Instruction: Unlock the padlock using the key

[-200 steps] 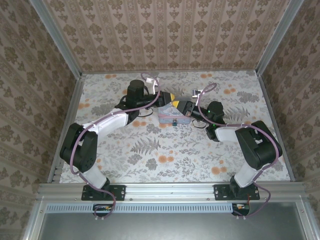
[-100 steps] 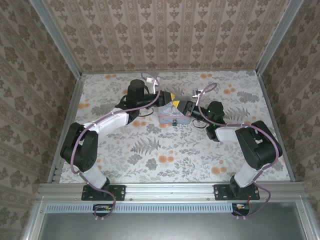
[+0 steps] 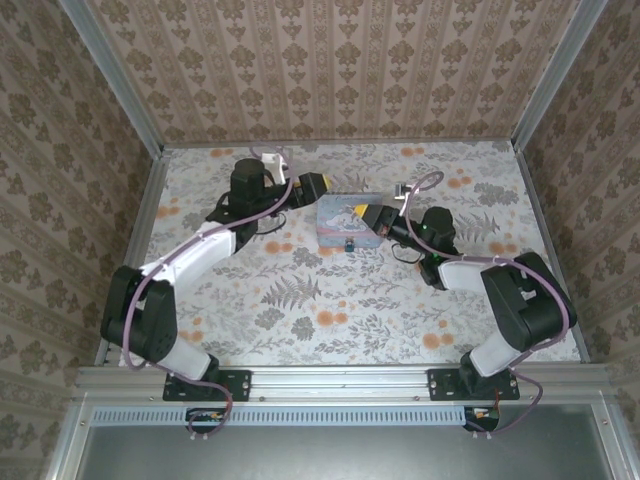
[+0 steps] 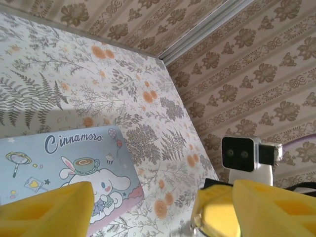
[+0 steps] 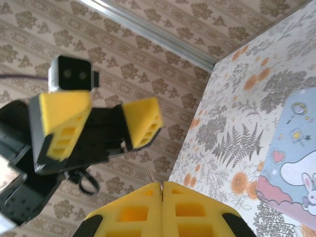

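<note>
Padlock (image 3: 350,244): tiny dark bluish item at the near edge of the tin (image 3: 345,214), touching it; too small to tell whether the shackle is open. Key (image 5: 153,176): thin metal sliver, seemingly the key, poking out from the tips of the right gripper (image 5: 162,187), whose fingers are pressed together on it at the tin's right side, near the padlock but apart from it. Left gripper (image 3: 319,184): fingers spread wide, nothing between them, just off the tin's far left corner. Status, as judged: key in hand; insertion, turn and shackle release outstanding
</note>
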